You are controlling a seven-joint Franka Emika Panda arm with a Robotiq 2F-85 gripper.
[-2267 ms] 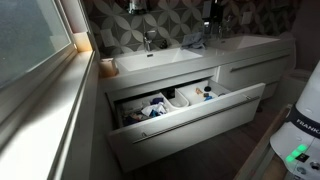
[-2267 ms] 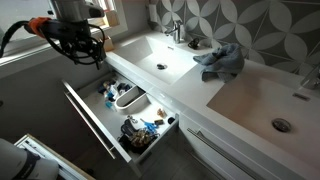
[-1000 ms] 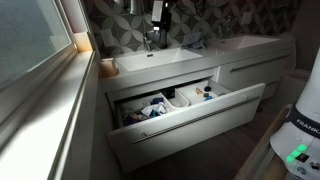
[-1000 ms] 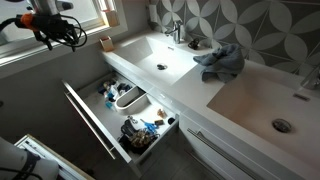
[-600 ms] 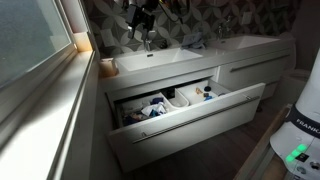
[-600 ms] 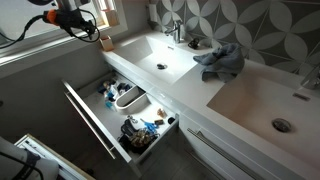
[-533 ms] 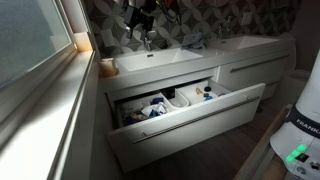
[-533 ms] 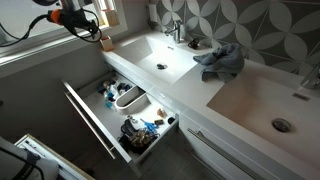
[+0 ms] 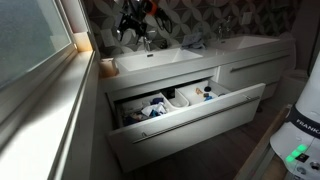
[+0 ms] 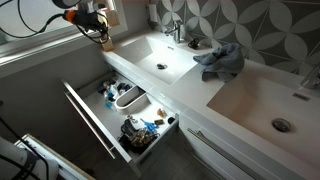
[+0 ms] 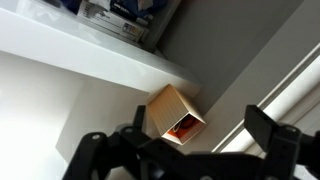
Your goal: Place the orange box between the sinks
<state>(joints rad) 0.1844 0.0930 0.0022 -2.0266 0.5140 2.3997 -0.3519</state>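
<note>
Wrist view: opening in orange box [image 11: 172,112]

My hand [image 10: 96,27] hung high in an exterior view, tipped downward from my orange-marked wrist [image 10: 71,12]. In the wrist view my two dark fingers [image 11: 92,150] reached in from the bottom edge, one at the left and one at the right, jaws spread wide apart. My hand [image 9: 135,22] showed only as a dim dark shape in an exterior view.
</note>
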